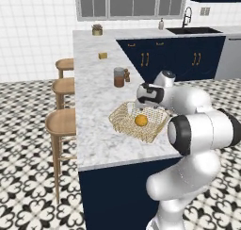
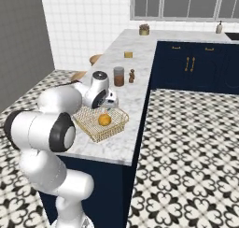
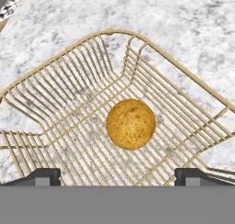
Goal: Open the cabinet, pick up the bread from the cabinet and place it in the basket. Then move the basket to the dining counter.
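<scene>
Round golden-orange bread (image 3: 131, 123) lies in gold wire basket (image 3: 69, 76); jaws wide, empty.

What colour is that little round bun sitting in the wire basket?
Golden-orange with a speckled crust. The bread shows best in the hand view, lying in the gold wire basket.

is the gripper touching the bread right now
Apart. In the hand view the gripper is open, its fingertips standing clear on either side of the bread in the basket.
</scene>
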Motion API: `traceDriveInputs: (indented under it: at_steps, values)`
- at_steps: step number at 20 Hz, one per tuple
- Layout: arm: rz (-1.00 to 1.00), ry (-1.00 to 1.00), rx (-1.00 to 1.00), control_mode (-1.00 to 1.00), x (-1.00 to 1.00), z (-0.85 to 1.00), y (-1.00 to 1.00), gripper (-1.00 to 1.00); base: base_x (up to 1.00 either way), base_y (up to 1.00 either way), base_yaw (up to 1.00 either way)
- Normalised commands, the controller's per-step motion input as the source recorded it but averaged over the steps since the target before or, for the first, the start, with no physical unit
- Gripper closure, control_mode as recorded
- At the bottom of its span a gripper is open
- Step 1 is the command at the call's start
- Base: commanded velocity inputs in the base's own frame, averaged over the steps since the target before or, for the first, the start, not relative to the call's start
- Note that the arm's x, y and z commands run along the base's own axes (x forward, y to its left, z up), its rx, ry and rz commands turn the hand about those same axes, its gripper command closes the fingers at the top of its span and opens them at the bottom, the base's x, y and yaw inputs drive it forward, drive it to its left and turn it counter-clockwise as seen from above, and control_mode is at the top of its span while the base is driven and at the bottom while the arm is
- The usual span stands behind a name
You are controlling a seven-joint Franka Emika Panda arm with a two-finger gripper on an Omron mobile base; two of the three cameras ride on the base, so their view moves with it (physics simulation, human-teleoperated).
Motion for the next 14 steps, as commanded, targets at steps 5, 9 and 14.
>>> traceDriveInputs:
  at_steps: [5, 9, 14]
  values:
    - [-0.13, 0.12, 0.01, -1.0, -0.57, 0.76, -0.19, -1.0, 0.0, 0.0, 0.0]
    - [-0.28, 0.01, 0.08, -1.0, -0.83, 0.02, -0.52, -1.0, 0.0, 0.0, 0.0]
    - [-0.31, 0.0, 0.13, -1.0, -0.82, 0.0, -0.5, -1.0, 0.0, 0.0, 0.0]
